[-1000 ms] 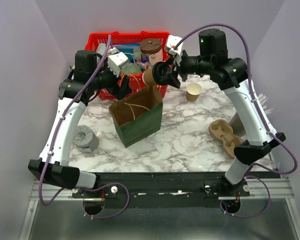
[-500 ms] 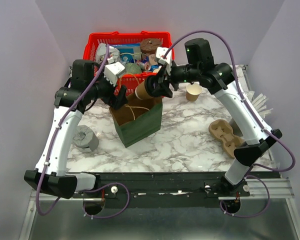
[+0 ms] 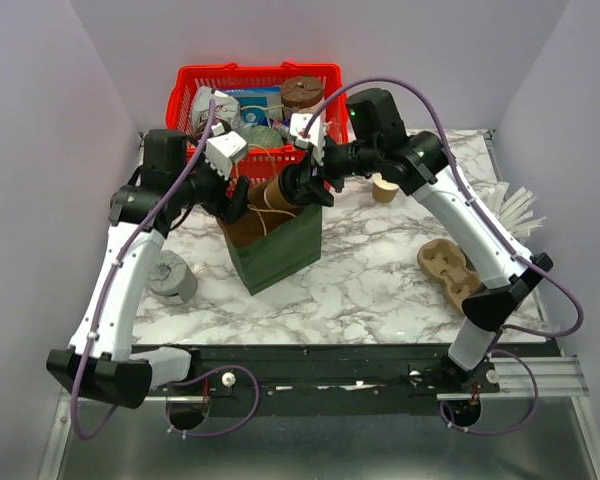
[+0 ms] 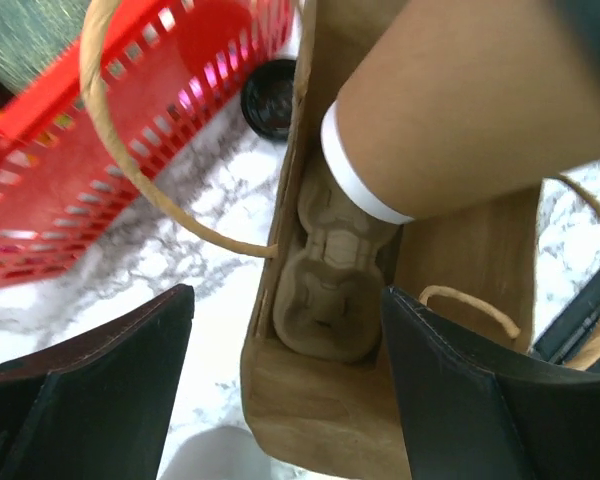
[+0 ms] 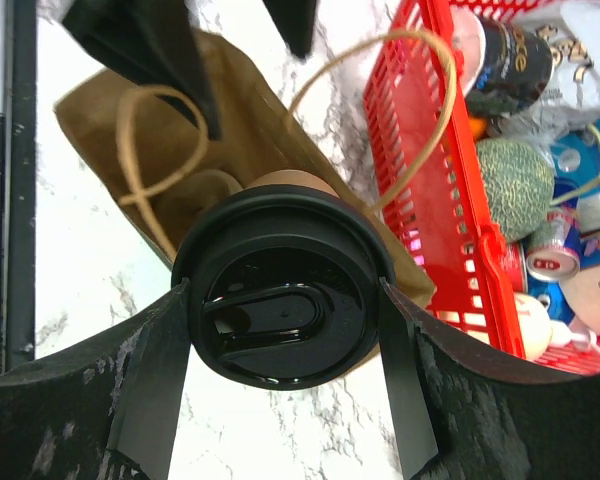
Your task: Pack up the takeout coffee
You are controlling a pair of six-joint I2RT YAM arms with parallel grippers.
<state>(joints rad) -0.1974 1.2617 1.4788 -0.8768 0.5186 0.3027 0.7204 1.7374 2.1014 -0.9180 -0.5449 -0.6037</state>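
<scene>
The right pincer (image 3: 305, 182) is gripping the takeout coffee (image 4: 460, 110) at its black lid, holding it tilted in the mouth of the paper bag (image 3: 280, 250) on the tabletop (image 3: 380, 270). The left pincer (image 4: 285, 310) is gaping wide at the bag's rim.

On the white, grey-veined marble table (image 3: 370, 285): red plastic basket (image 3: 255, 68) at the far edge; open green-and-brown paper bag (image 3: 280, 255) standing just before it; grey roll (image 3: 170, 278) near left; small tan paper cup (image 3: 384, 188) far right; brown pulp two-cup carrier (image 3: 448, 268) nearer right.
</scene>
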